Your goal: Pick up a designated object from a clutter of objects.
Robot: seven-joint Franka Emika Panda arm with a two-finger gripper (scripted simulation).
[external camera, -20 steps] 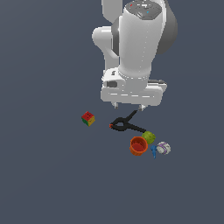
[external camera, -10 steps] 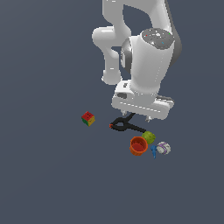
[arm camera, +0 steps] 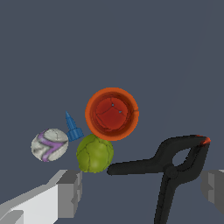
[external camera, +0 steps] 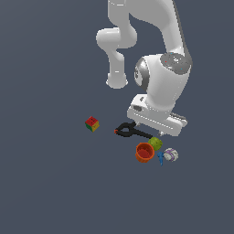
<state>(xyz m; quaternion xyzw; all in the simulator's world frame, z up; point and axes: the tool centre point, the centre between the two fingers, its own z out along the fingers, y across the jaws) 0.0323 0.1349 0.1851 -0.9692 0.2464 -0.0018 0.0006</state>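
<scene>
Gripper (arm camera: 139, 192) above the clutter, jaws spread, empty.
We see the yellow-green ball (arm camera: 94, 153) on the floor, touching the orange cup (arm camera: 112, 113) and just beside one handle tip of the black clamp (arm camera: 173, 164); a blue piece (arm camera: 72, 127) and a white-purple ball (arm camera: 49, 145) lie nearby. The red-green-yellow cube (external camera: 92, 124) sits well apart.

We've got a plain dark grey-blue floor (external camera: 50, 183) here, with everything sitting right on it. Over on the exterior view's left, the red-green-yellow cube (external camera: 92, 124) sits well apart from the rest. The others bunch up: the black clamp (external camera: 132, 132) with orange tips, the orange cup (external camera: 144, 152) standing mouth-up, the yellow-green ball (external camera: 156, 144) touching the cup, a tiny blue piece (external camera: 161, 158), and the white-purple ball (external camera: 171, 155) just beside it.
</scene>
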